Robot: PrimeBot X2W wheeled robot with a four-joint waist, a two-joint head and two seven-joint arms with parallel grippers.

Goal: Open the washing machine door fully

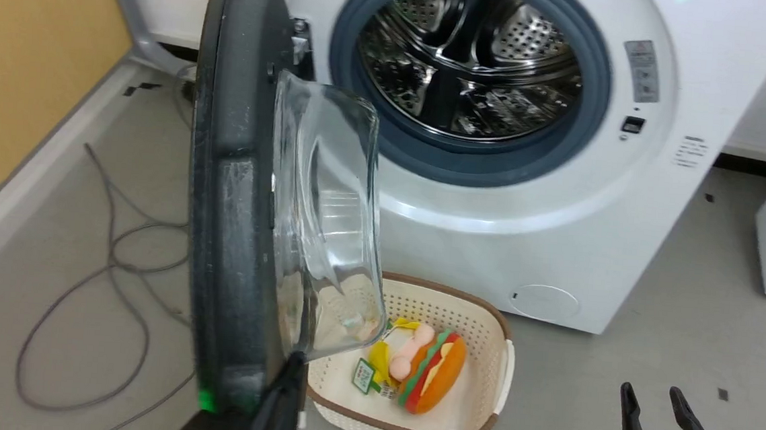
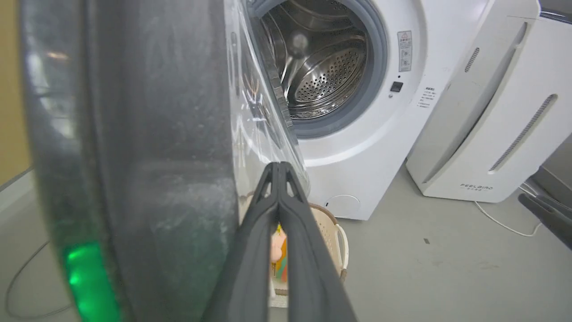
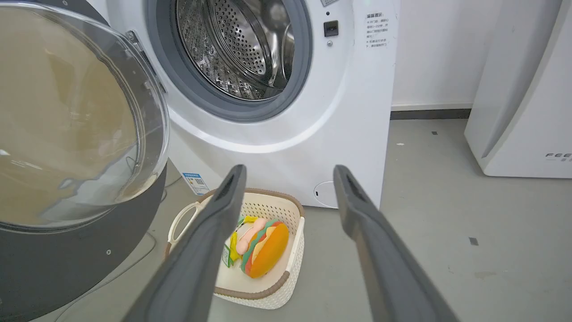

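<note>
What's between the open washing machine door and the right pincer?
Head view: a cream basket holding a burger toy sits between the door and right pincer.

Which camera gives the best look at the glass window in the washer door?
The right wrist view: it faces the glass window nearly broadside, though its left side is cropped. The head view shows it edge-on, bulging in profile; the left wrist view catches a narrow strip beside the dark door rim.

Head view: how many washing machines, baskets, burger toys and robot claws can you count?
Washing machine: 1
Basket: 1
Burger toy: 1
Claws: 2, left claw and right claw
Total: 5
</note>
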